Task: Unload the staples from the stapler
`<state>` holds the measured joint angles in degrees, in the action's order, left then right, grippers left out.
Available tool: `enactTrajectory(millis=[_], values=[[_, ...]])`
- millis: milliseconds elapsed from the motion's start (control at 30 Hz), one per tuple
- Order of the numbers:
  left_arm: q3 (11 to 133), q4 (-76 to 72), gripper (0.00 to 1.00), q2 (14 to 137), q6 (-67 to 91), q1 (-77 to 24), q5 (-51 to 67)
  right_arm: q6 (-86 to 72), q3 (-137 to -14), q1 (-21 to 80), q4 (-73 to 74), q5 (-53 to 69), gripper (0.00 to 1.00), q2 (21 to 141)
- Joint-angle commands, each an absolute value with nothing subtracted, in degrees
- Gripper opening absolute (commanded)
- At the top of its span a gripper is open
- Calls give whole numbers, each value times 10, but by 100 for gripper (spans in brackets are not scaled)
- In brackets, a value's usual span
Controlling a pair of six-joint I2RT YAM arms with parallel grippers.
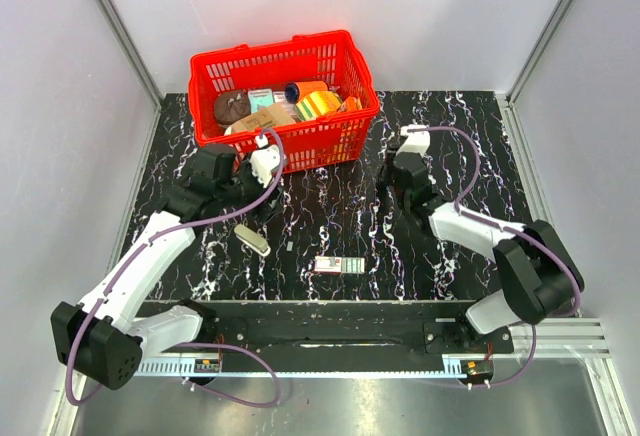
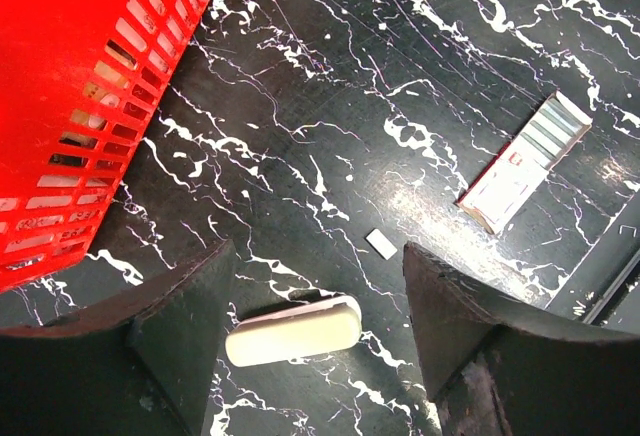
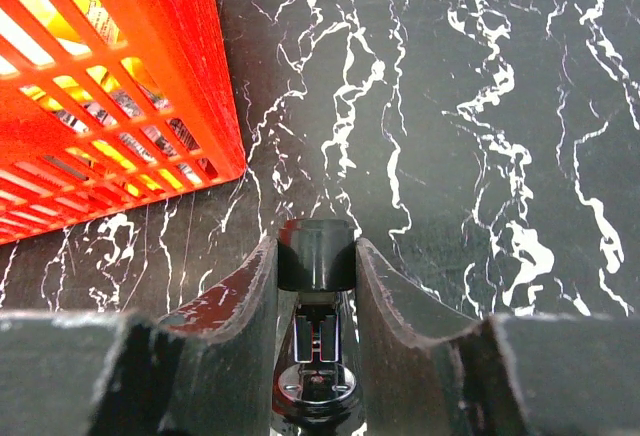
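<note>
Stapler (image 3: 315, 256): black, small, with a rounded glossy end; a bright metal channel shows along its middle between the fingers. Whether staples sit in that channel cannot be told.
Location: between the jaws of the right tool (image 3: 315, 248), well above the bench (image 1: 330, 216), right of the red basket (image 1: 300, 141) and just clear of its corner.
Right tool: clamped on the stapler, one finger against each long side.
Left tool (image 2: 318, 253): jaws apart, holding nothing, hovering above a white piece (image 2: 293, 331) that lies flat on the bench.
Handling (judged): light and rigid, a hard shell over metal. The gloss suggests a slippery surface, so a side grip could let it twist. The hinge and sprung pusher may snap or shift when the magazine is opened.
Where to hold (judged): the flat flanks of the base, as the right tool does now, leaving the top and the channel free for the other tool.
Fragility (judged): the body is sturdy, but a staple strip is thin, breaks into sections easily and is hard to pinch.
Nearby: an open box (image 2: 520, 166) and a small white chip (image 2: 380, 243) lie apart on the bench. What the chip is cannot be told.
</note>
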<state>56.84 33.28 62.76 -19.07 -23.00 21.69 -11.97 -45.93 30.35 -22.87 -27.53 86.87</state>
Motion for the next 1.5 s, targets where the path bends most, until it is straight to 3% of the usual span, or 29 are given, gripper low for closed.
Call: enactTrajectory(millis=[0,400,667,700,800,900,967,1100,1467], values=[[577,336,72,617,-178,-224,214,-177,-396,322,-203,-267,0,825],[568,341,72,617,-178,-221,198,-262,-357,411,-88,-295,0,794],[570,352,72,624,-172,-221,196,-267,-402,414,-45,-296,0,894],[571,356,72,624,-171,-221,194,-268,-416,413,-35,-295,3,906],[577,370,74,624,-170,-220,188,-272,-439,413,-20,-285,42,904],[578,382,75,614,-168,-220,185,-283,-442,413,-11,-276,67,875],[578,388,75,605,-167,-220,182,-287,-446,413,-4,-275,75,850],[577,399,76,590,-163,-219,173,-303,-459,425,61,-278,79,805],[577,423,76,566,-165,-217,156,-388,-455,592,108,-263,72,763]])
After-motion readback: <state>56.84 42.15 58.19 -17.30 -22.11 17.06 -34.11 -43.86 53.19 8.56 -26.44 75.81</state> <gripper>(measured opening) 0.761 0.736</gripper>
